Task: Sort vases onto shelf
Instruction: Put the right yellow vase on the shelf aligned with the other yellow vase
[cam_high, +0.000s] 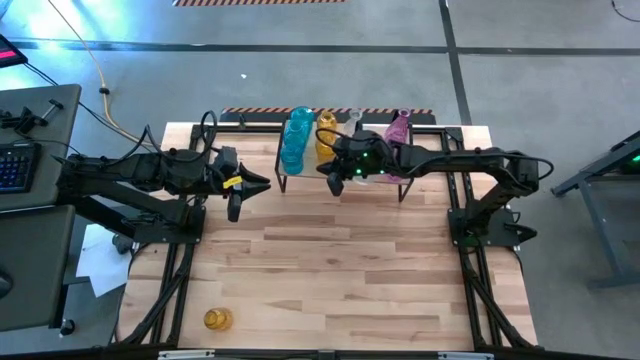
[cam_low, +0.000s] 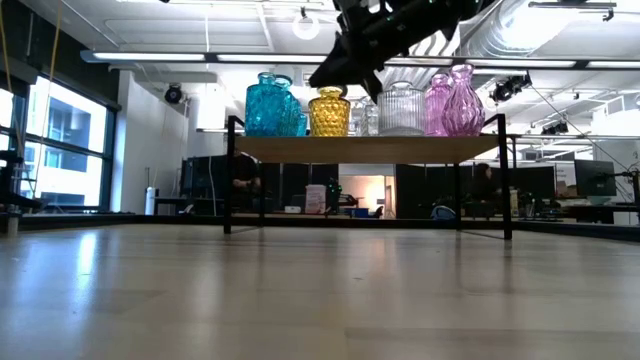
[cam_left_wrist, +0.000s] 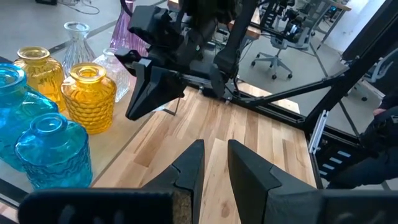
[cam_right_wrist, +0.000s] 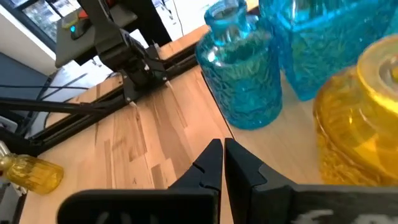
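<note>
Grey concrete floor (cam_high: 300, 25), windows (cam_low: 60, 150) at one side, ceiling lights (cam_low: 305, 25) overhead.

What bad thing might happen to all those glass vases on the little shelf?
The right claw hangs shut just in front of the shelf, close to the yellow vase and blue vase. A small swing might knock them over. The vases are packed tightly, so one tipping might topple others. A yellow vase lies alone near the table's front edge and might roll off.

Shelf (cam_high: 345, 180) at the table's (cam_high: 330, 270) far edge, carrying the vases (cam_high: 297, 140) in a row. One vase (cam_high: 217, 319) lies apart near the table's near left corner.
</note>
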